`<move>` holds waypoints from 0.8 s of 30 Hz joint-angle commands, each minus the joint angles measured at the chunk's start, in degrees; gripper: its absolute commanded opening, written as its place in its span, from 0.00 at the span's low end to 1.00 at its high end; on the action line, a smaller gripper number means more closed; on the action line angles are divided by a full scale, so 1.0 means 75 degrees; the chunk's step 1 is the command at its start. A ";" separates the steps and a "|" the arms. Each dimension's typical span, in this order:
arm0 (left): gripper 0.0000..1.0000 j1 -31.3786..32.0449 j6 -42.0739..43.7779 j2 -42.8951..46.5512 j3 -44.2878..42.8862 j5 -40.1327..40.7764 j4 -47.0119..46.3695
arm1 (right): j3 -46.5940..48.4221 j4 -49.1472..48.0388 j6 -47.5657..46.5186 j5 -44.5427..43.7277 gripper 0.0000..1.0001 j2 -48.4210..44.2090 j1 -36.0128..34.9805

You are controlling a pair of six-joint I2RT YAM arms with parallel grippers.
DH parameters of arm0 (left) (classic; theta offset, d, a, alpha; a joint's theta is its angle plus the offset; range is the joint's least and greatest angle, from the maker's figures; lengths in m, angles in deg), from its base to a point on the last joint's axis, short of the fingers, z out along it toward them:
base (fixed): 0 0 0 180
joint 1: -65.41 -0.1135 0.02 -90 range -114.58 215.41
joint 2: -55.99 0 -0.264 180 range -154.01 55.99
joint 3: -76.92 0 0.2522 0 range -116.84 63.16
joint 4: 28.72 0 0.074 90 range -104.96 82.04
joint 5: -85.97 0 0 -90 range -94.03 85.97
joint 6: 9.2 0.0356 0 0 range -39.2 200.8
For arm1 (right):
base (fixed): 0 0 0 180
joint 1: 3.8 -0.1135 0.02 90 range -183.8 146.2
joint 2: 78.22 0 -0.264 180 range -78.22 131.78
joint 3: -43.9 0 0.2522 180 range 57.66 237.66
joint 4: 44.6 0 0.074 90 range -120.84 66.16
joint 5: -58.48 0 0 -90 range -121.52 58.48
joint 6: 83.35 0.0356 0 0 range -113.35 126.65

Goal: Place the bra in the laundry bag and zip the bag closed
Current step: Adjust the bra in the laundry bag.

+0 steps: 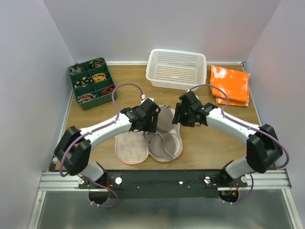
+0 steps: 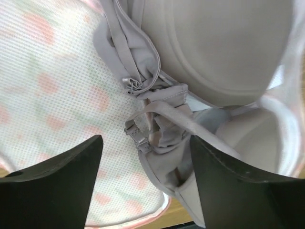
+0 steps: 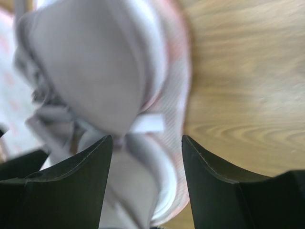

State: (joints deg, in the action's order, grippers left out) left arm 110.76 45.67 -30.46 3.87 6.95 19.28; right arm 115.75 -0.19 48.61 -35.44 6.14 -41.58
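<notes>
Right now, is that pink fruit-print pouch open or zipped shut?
Open. The laundry bag lies spread in two halves, mesh lining facing up, and the bra sits on its right half, uncovered.

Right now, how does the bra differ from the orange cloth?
The bra is plain grey-brown; the orange cloth is orange blotched with white. The bra lies in the open laundry bag under the left claw and the right claw; the cloth sits folded flat at the far right corner, untouched. Both are soft fabric.
</notes>
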 commanded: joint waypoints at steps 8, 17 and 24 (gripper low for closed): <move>0.97 -0.1238 0.0711 0.0993 0.0006 -0.0945 -0.1186 | 0.0646 -0.1919 -0.1246 0.1705 0.64 0.1078 0.1029; 0.93 -0.2799 0.1087 -0.0201 0.0065 -0.4134 -0.2607 | 0.1067 -0.1896 -0.1949 0.2585 0.55 0.1994 0.1451; 0.86 -0.2811 0.0923 -0.0859 0.0065 -0.4277 -0.2924 | 0.1290 -0.2083 -0.2265 0.3007 0.53 0.2498 0.1557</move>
State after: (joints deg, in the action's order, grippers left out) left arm 89.75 52.40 -34.99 3.85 -20.37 0.83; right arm 122.92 -13.61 34.68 -16.80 22.68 -30.34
